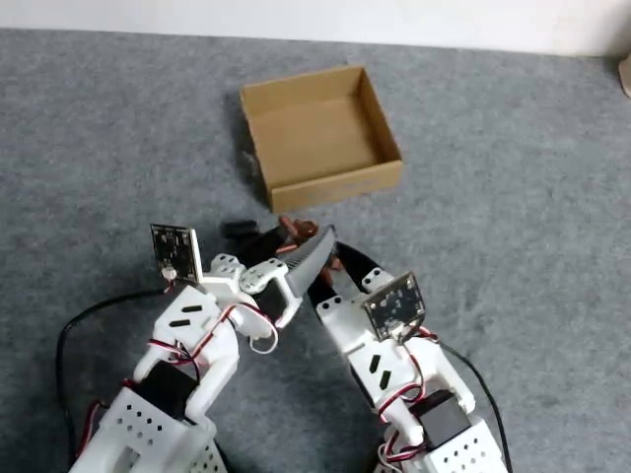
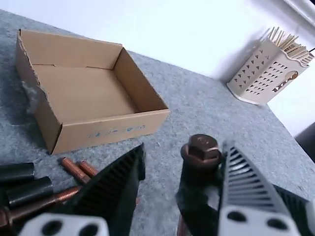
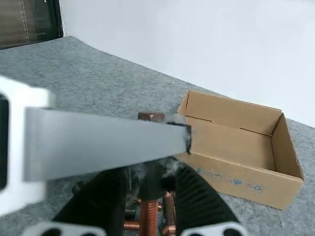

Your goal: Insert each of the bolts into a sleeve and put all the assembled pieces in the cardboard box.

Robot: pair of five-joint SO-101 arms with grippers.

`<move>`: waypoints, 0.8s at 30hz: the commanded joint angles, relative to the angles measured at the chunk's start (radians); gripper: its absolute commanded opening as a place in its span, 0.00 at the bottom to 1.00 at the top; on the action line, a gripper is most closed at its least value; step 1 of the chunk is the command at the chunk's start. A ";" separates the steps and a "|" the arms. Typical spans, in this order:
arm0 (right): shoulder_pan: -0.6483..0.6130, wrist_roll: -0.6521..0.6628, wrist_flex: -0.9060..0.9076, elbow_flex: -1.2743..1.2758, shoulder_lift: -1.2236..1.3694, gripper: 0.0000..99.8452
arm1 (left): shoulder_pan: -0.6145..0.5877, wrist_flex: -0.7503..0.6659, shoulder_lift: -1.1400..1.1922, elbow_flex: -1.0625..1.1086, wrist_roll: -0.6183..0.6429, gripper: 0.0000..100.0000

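Grey felt desk [image 1: 532, 217] under both arms. Brown cardboard box [image 1: 340, 185] toward the far side, open top up, just beyond the two hands. Cream perforated holder [image 2: 263, 69] full of sticks at the far edge against the white wall, well apart from the box. Left hand [image 2: 184, 147] spread wide, straddling the upright copper bolt [image 2: 201, 149], one finger just beside its hex head, gripping nothing. Right hand [image 3: 152, 171] pinched narrow on the black sleeve [image 3: 152, 183], holding it upright with that bolt seated in it, head on top, copper thread showing below. One left finger crossing close in front of the right wrist camera. Loose parts flat on the felt between hands and box: two spare sleeves [image 2: 17, 172] side by side, spare bolts [image 2: 74, 169] just beside them.
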 commanded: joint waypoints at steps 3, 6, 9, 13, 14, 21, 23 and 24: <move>0.013 -0.009 -0.038 -0.021 -0.016 0.00 | 0.076 0.003 -0.012 -0.025 0.005 0.24; 0.013 -0.009 -0.038 -0.019 -0.016 0.00 | 0.122 0.005 -0.012 -0.028 0.005 0.24; 0.016 -0.009 -0.038 -0.019 -0.016 0.00 | 0.140 0.005 -0.013 -0.045 0.008 0.24; 0.018 -0.009 -0.038 -0.021 -0.016 0.00 | 0.136 0.006 -0.013 -0.087 0.002 0.24; 0.018 -0.009 -0.038 -0.021 -0.016 0.00 | 0.127 0.006 -0.013 -0.088 0.002 0.24; 0.036 -0.009 -0.038 -0.018 -0.016 0.00 | -0.085 0.020 -0.013 -0.160 0.008 0.24; 0.036 -0.009 -0.042 0.004 -0.016 0.00 | -0.111 0.081 -0.013 -0.185 0.008 0.24; 0.031 -0.009 -0.062 0.019 -0.016 0.00 | -0.113 0.121 -0.013 -0.199 0.008 0.24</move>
